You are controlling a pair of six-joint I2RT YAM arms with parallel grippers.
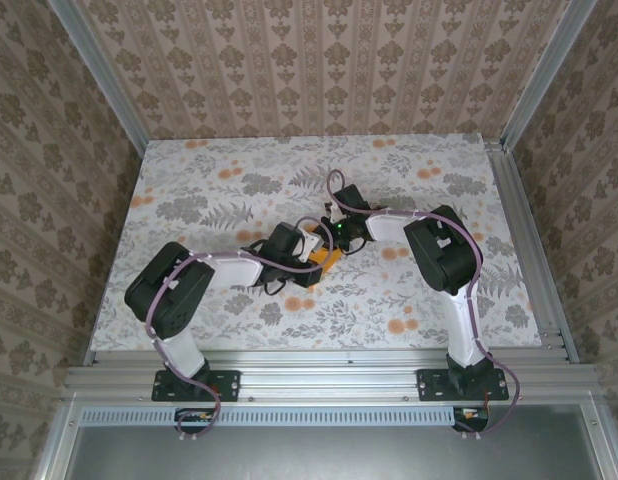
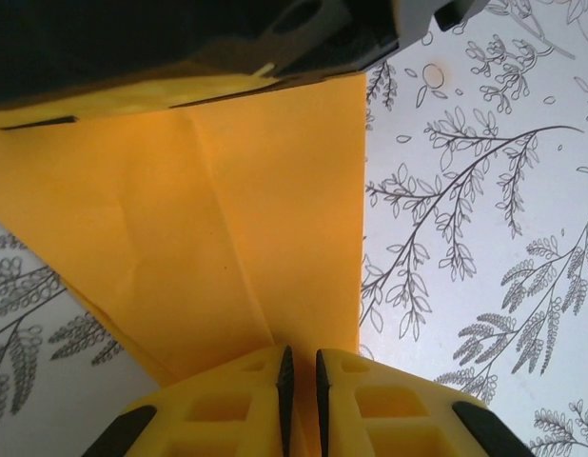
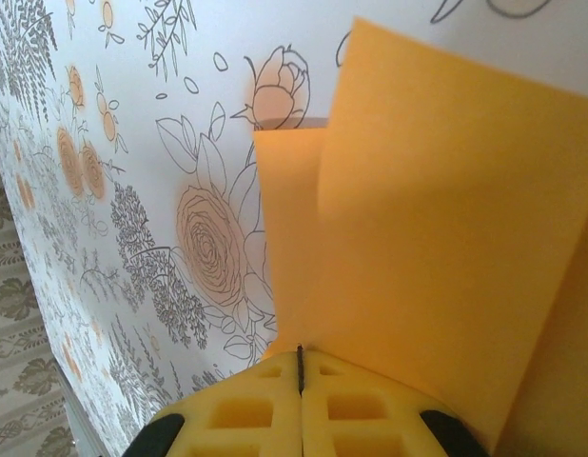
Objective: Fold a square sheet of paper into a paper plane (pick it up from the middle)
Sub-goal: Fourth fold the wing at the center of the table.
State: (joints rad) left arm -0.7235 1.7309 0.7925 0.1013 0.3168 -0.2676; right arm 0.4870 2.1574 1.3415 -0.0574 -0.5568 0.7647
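The square sheet of paper [image 2: 227, 238] is bright orange, folded over itself with creases running through it. It lies low over the flowered table, and a small corner of it [image 1: 326, 262] peeks out beneath both wrists at the table's middle. My left gripper [image 2: 299, 350] is slightly open over its near edge, a strip of orange showing between the dark pads. My right gripper [image 3: 300, 347] is shut on another edge of the paper [image 3: 427, 238], whose layers fan away from the tips. The two grippers, left [image 1: 311, 248] and right [image 1: 337, 236], meet nose to nose.
The table [image 1: 209, 190] has a white cloth printed with grey leaves and orange flowers. Aluminium rails [image 1: 519, 230] and wallpapered walls enclose it on three sides. The right arm's dark body [image 2: 180, 38] hangs close over the paper's far end.
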